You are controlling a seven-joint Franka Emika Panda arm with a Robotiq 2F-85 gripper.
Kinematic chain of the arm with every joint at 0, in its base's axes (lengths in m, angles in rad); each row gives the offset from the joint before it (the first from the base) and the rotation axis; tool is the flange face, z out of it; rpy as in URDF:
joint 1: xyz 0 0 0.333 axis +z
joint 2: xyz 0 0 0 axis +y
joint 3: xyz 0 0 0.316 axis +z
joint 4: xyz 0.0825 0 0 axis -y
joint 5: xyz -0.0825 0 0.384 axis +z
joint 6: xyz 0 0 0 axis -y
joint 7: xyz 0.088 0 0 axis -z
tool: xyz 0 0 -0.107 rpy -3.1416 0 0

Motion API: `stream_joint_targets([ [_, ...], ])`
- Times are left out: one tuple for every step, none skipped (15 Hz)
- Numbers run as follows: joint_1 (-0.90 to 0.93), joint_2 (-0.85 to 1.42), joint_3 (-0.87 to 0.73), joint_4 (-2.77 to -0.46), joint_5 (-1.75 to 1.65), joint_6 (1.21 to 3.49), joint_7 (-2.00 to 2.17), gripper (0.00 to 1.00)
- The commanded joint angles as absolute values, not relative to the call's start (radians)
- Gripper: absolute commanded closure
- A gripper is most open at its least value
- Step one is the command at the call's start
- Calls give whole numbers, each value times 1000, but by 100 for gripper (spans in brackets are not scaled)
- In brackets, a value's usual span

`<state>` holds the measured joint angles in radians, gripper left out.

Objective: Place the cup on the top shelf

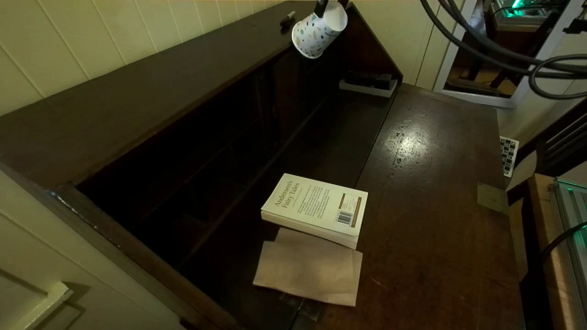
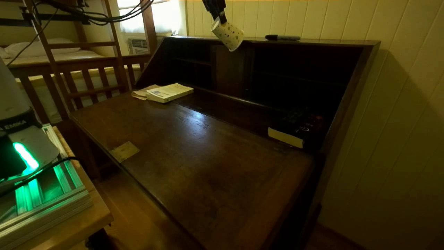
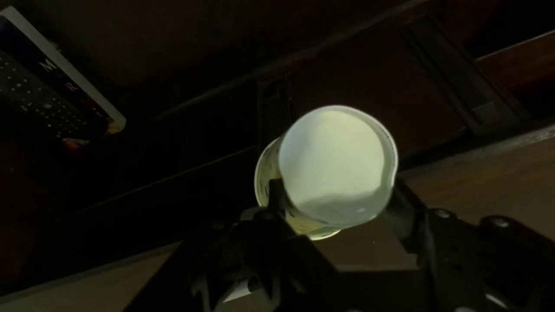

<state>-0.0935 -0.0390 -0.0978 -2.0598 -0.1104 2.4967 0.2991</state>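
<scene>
Gripping cup (image 1: 318, 39) in claw (image 3: 338, 201), clamped from both sides in wrist view. Tilted in both ext. views, overlapping front edge of top shelf (image 1: 114, 91) there; can't tell if touching. Also showing marker (image 2: 282, 37) flat on shelf, right of cup in an ext. view. Lower, on desk (image 1: 426, 238): pale book (image 1: 316, 206) just beside brown paper (image 1: 307, 270). At desk's end, by side panel (image 1: 367, 50): dark book (image 2: 295, 127). Off to side in an ext. view: arm base (image 2: 38, 139), lit green.
</scene>
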Motion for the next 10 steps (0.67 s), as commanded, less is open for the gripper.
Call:
stream_joint_targets([
  [-95, -115, -93, -2131, -78, 2488, 279, 66],
  [-97, -127, -91, -2148, -99, 2522, 297, 66],
  [-99, -137, -88, -2165, -114, 2550, 306, 66],
  [-99, -145, -85, -2167, -121, 2544, 308, 66],
  [-100, -153, -81, -2176, -127, 2550, 314, 66],
  [-101, -163, -76, -2184, -136, 2553, 325, 66],
  [-100, -172, -72, -2187, -131, 2548, 322, 66],
  [-103, -181, -68, -2193, -137, 2561, 329, 66],
  [-103, -187, -66, -2195, -132, 2570, 323, 66],
  [-105, -192, -63, -2193, -131, 2579, 325, 66],
])
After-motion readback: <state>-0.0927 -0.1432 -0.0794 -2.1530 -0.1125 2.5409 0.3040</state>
